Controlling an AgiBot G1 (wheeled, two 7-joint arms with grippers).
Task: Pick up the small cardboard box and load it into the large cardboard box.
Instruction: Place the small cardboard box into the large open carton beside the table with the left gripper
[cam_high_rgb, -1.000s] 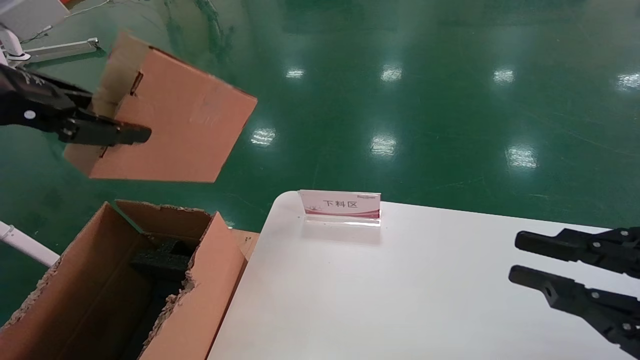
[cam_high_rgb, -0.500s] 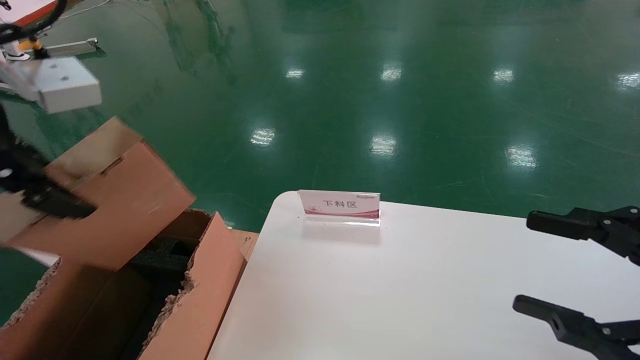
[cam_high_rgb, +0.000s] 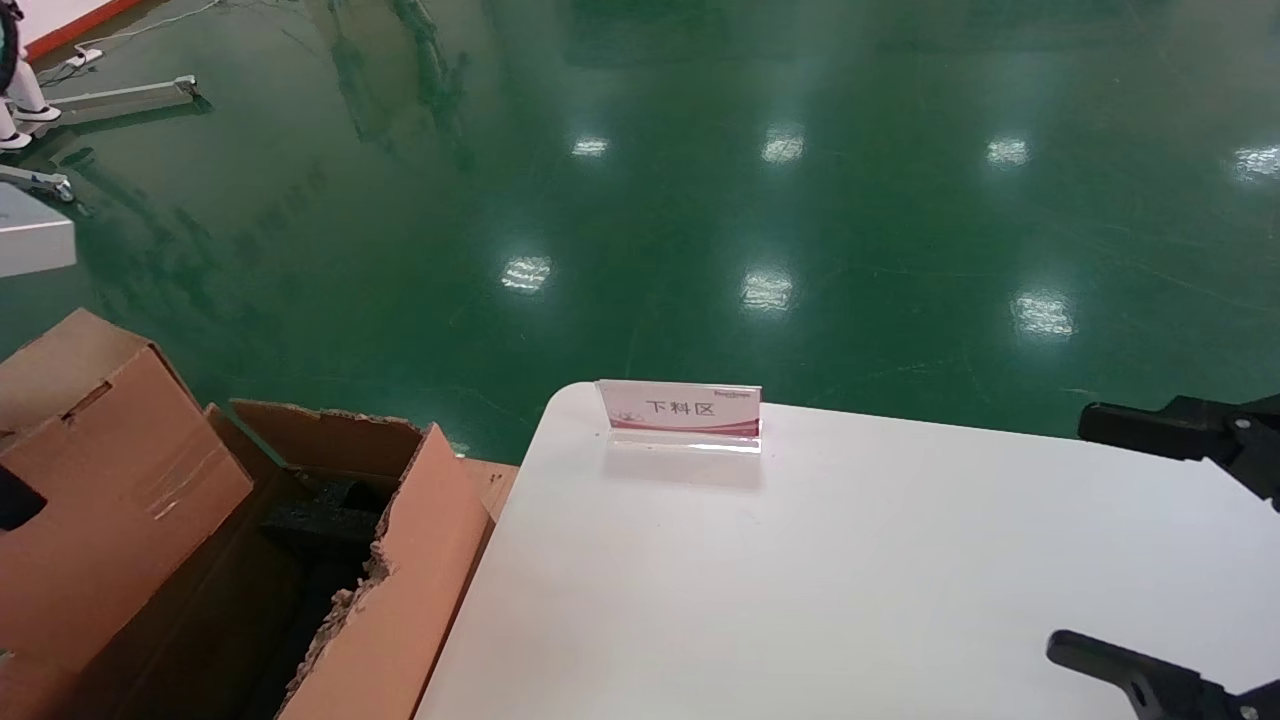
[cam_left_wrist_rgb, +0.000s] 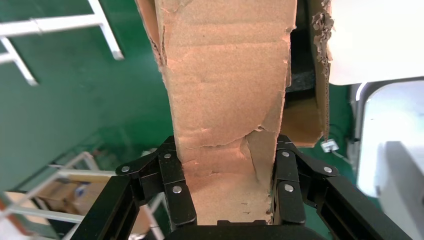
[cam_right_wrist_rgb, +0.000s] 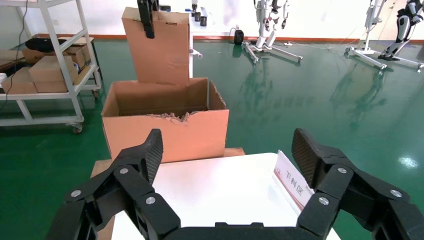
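The small cardboard box (cam_high_rgb: 100, 480) hangs tilted at the far left, its lower end in the open top of the large cardboard box (cam_high_rgb: 400, 570). The large box has ragged edges and black foam (cam_high_rgb: 320, 520) inside. My left gripper (cam_left_wrist_rgb: 230, 185) is shut on the small box (cam_left_wrist_rgb: 225, 90), one finger on each side. In the right wrist view the left gripper (cam_right_wrist_rgb: 146, 20) holds the small box (cam_right_wrist_rgb: 165, 50) from its top, over the large box (cam_right_wrist_rgb: 165, 135). My right gripper (cam_high_rgb: 1070, 533) is open and empty above the white table's right side.
The white table (cam_high_rgb: 800, 600) carries a small acrylic sign (cam_high_rgb: 680, 410) near its far edge. The large box stands on cardboard against the table's left edge. A shelf cart with boxes (cam_right_wrist_rgb: 45, 70) stands beyond, and robot stands (cam_right_wrist_rgb: 270, 30) farther back.
My left gripper has carried the small box down and to the left, from high above the floor into the large box's opening. My right gripper has opened wider.
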